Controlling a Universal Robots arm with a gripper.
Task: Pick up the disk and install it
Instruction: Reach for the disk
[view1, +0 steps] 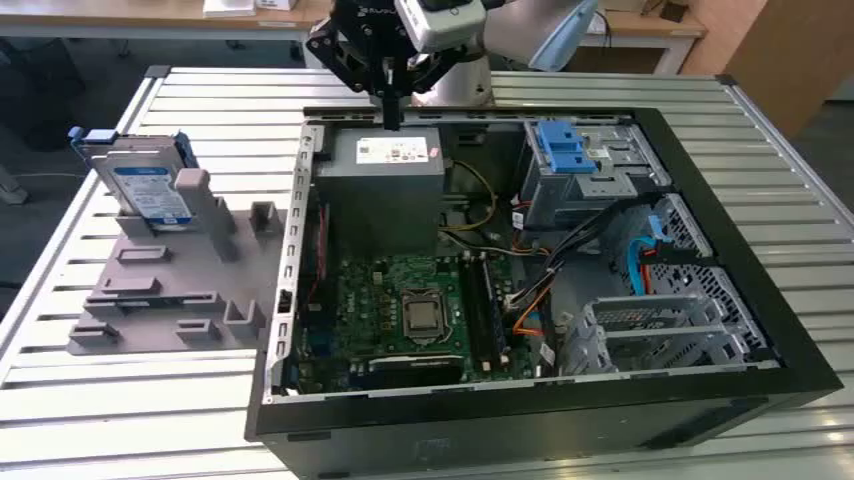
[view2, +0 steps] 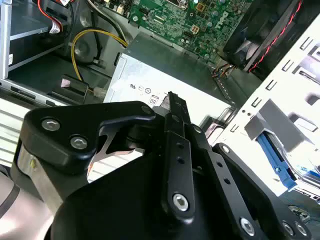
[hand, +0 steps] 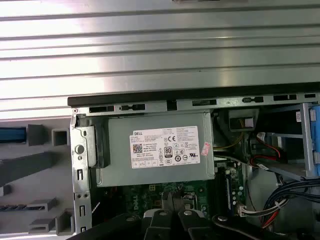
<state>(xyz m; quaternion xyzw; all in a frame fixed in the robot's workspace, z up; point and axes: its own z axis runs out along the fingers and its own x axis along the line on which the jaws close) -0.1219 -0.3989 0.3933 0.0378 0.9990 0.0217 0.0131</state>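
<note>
Exterior view: silver disk with blue-and-white label and blue side rails stands on edge in the grey fixture at the exterior view's left, well apart from the gripper above the power supply; second wrist view: fingers pressed together, empty; first wrist view: power supply below them.

Silver disk with a blue-and-white label and blue rails. Plain grey fixture. Black end effector. Black computer case, green motherboard, grey power supply with white sticker. Silver ribbed worktop.
</note>
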